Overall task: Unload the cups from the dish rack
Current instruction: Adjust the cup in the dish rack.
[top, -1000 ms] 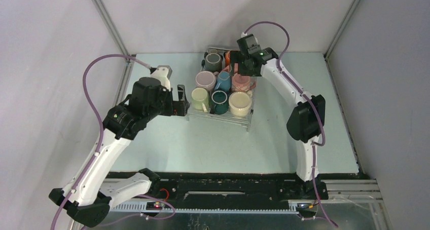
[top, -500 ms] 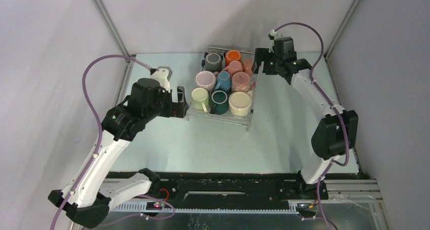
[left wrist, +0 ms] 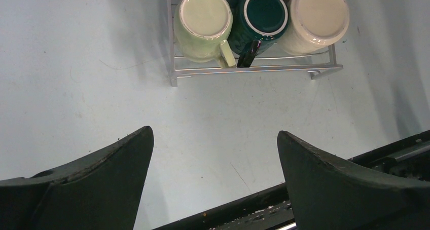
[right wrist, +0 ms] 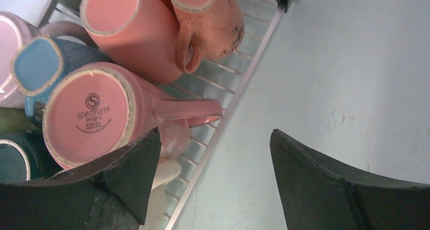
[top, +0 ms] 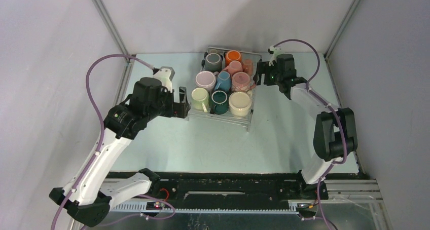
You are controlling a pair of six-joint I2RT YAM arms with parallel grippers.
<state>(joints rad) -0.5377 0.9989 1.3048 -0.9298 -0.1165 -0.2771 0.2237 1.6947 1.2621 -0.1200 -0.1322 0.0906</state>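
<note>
Right wrist: pink cup (right wrist: 86, 113) just beside right hand (right wrist: 214, 133).

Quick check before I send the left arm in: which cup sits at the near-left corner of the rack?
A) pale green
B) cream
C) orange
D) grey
A: in the left wrist view the pale green cup stands upside down at the left end of the dish rack's near row, with the teal cup and the cream cup to its right.

The left arm (top: 101, 154) and right arm (top: 309, 97) share white link shells, black joint housings, a looping purple cable (top: 90, 74) and dark wedge-shaped end effector fingers (left wrist: 101, 189).
</note>
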